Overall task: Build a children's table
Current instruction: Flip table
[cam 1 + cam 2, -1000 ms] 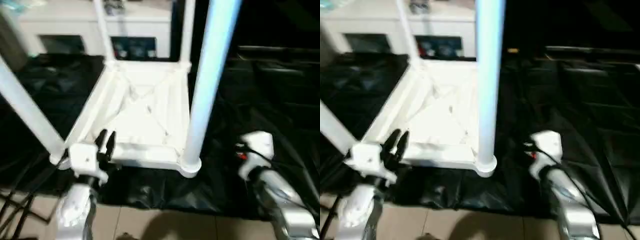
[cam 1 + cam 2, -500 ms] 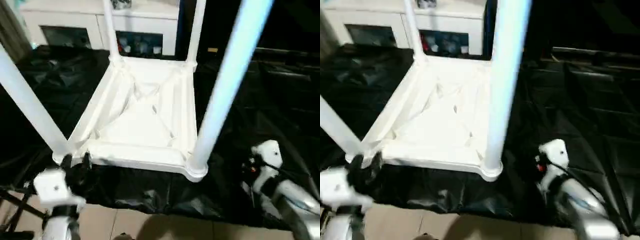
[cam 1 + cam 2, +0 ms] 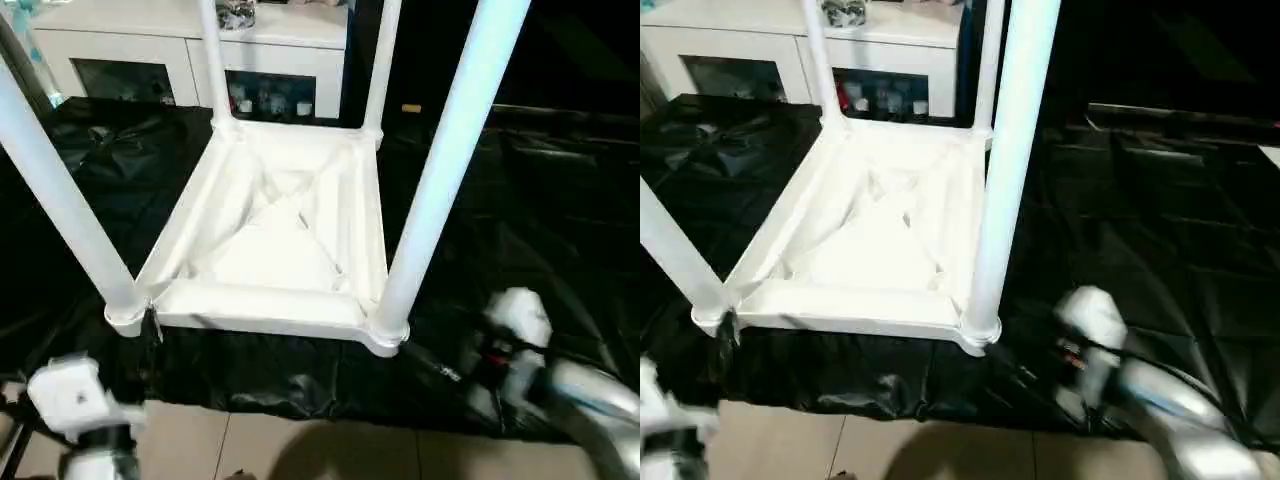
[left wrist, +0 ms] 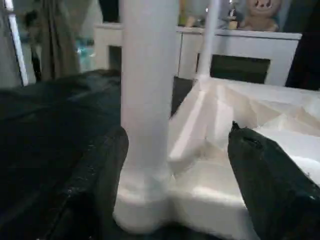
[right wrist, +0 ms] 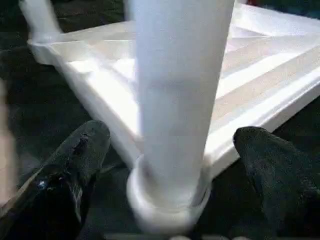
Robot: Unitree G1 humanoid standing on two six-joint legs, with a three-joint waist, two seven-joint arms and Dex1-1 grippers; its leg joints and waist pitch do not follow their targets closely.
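A black plastic sheet [image 3: 560, 200] covers the floor. Behind it stands a white glass-doored cabinet [image 3: 150, 50]; a brown plush toy [image 4: 267, 12] sits on that cabinet's top.

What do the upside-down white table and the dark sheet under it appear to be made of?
The small white upside-down table looks like moulded plastic, smooth and slightly glossy: its underside shows raised diagonal ribs, and its round tapered legs seat in moulded corner sockets. The black floor sheet is probably thin plastic film or tarp: it wrinkles, holds fold creases and catches shiny highlights.
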